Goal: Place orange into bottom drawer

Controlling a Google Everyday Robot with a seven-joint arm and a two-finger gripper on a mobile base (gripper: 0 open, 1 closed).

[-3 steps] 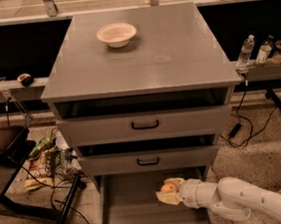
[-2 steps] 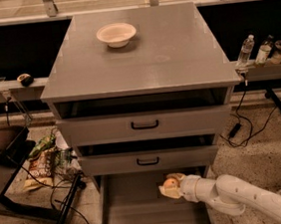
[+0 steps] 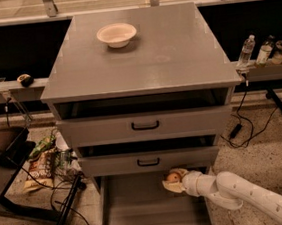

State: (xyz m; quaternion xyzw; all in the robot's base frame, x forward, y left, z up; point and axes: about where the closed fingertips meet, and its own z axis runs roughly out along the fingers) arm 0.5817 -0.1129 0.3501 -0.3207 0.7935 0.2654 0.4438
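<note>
The bottom drawer [image 3: 146,207] stands pulled out. Its floor is bare to the left of and in front of the end effector [image 3: 171,181], which hangs over the drawer's rear right part, gripping the orange [image 3: 173,177]. The middle drawer front [image 3: 148,161] sits just above and behind it, closing off the rear. The arm [image 3: 240,194] crosses the drawer's right wall, obstructing entry from that side.

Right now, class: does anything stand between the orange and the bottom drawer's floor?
Nothing visible does. The pincer holds the orange over the open bottom drawer, near its back; the floor beneath looks bare.
</note>
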